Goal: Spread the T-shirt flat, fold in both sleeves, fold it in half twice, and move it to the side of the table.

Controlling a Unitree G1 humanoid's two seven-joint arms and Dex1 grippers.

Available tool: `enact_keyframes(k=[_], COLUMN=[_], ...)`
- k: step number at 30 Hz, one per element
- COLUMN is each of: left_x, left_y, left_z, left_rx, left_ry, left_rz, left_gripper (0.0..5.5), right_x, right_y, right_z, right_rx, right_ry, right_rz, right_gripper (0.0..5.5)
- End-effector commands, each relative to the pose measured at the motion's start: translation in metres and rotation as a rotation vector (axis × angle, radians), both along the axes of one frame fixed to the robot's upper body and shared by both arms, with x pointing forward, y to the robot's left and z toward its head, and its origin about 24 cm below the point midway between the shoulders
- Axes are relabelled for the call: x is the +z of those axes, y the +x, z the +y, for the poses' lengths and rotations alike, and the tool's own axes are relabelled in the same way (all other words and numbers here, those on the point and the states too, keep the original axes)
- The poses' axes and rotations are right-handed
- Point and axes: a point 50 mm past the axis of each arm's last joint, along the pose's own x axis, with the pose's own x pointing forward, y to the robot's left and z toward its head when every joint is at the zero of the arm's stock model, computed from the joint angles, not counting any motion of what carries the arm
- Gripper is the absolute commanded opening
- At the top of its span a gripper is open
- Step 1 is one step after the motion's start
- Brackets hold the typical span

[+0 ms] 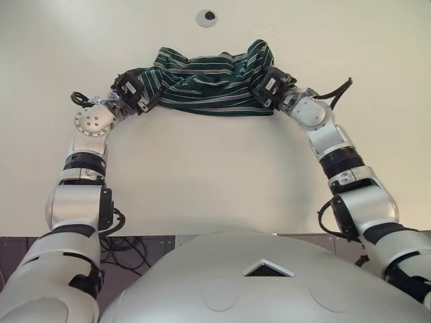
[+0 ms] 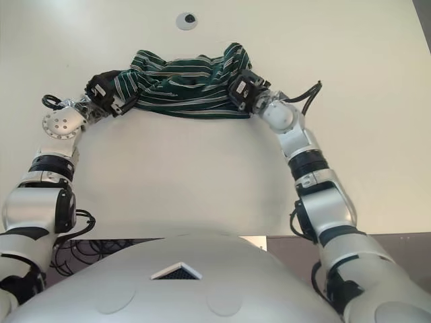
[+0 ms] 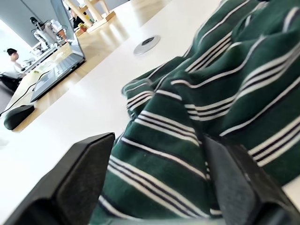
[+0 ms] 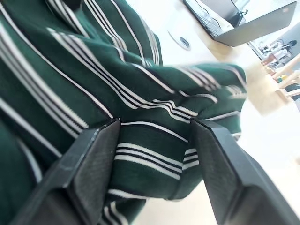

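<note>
The white tabletop [image 1: 202, 168] is carrying a crumpled green T-shirt [image 1: 202, 84] with white stripes, far across it. The left pincer [image 1: 137, 93] and right pincer [image 1: 267, 87] are each pinching one end.

No legible text, labels or numbers anywhere.

I have both silver-and-black arms [image 1: 84, 168] stretched forward, elbows out, wrists turned in toward each other. My left black two-finger gripper [image 1: 133, 94] and right black two-finger gripper [image 1: 268, 87] each pinch the green striped T-shirt [image 1: 202, 84] between their padded fingers [image 3: 84, 183].
</note>
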Motion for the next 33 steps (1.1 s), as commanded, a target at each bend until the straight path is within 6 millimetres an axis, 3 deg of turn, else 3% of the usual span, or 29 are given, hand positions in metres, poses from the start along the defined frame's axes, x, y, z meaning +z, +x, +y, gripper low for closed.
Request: enact_keyframes(k=[1, 4, 6, 8, 14, 19, 29, 33], left_x=[-0.016, -0.011, -0.009, -0.01, 0.013, 0.026, 0.077, 0.071], left_y=[-0.013, -0.02, -0.036, -0.055, -0.072, -0.075, -0.068, -0.059], left_z=[0.021, 0.0, -0.014, -0.01, 0.034, 0.039, -0.003, -0.034], left_rx=[0.081, -0.143, -0.366, -0.53, -0.556, -0.56, -0.736, -0.813], left_ry=[0.1, 0.032, -0.014, 0.017, 0.129, 0.106, -0.244, -0.209], left_rz=[0.11, 0.047, 0.035, 0.103, 0.184, 0.16, -0.039, 0.012], left_gripper=[3.4, 3.4, 3.4, 3.4, 3.4, 3.4, 3.4, 3.4], right_x=[-0.037, -0.024, -0.017, -0.013, 0.001, 0.019, 0.074, 0.08], right_y=[-0.047, -0.073, -0.087, -0.093, -0.116, -0.129, -0.13, -0.127], right_z=[-0.048, -0.037, -0.035, -0.042, -0.069, -0.071, -0.063, -0.065], right_rx=[0.05, 0.254, 0.339, 0.359, 0.361, 0.41, 0.506, 0.504], right_ry=[-0.135, 0.016, 0.059, 0.045, 0.014, 0.068, 0.312, 0.339], right_rz=[0.248, 0.28, 0.295, 0.307, 0.371, 0.397, 0.303, 0.29], right_gripper=[2.73, 2.73, 2.73, 2.73, 2.73, 2.73, 2.73, 2.73])
